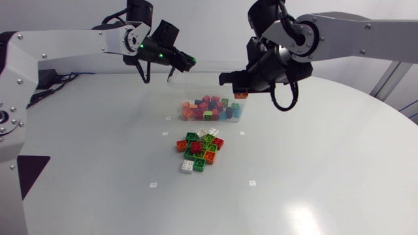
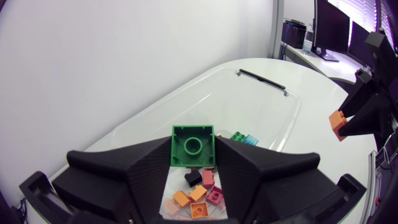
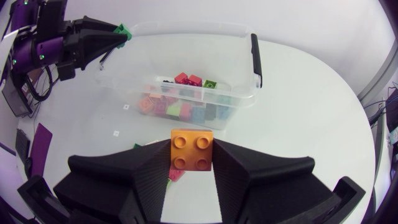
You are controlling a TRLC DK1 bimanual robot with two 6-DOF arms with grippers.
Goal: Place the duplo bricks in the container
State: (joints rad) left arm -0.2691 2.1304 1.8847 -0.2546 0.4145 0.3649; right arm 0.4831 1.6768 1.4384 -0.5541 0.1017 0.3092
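While both arms are held above the table, the following is recorded.

Loose heap of duplo bricks: green, red, orange and white pieces, lying on the table in front of the container and below both grippers. One white brick is set at its near edge.

Container: a clear tub with a black handle, standing upright. It is partly filled with mixed bricks in orange, pink, red, green, blue and black.

Left gripper: clamped on a green brick, which is pressed from both sides between the fingers. Orange, pink, red and black bricks in the container are seen directly under it.

Right gripper: closed on an orange brick, which is held between the fingers with its studs turned to the wrist camera. It is held near the container's end. The container is seen ahead of this gripper, and part of the heap is seen under it.
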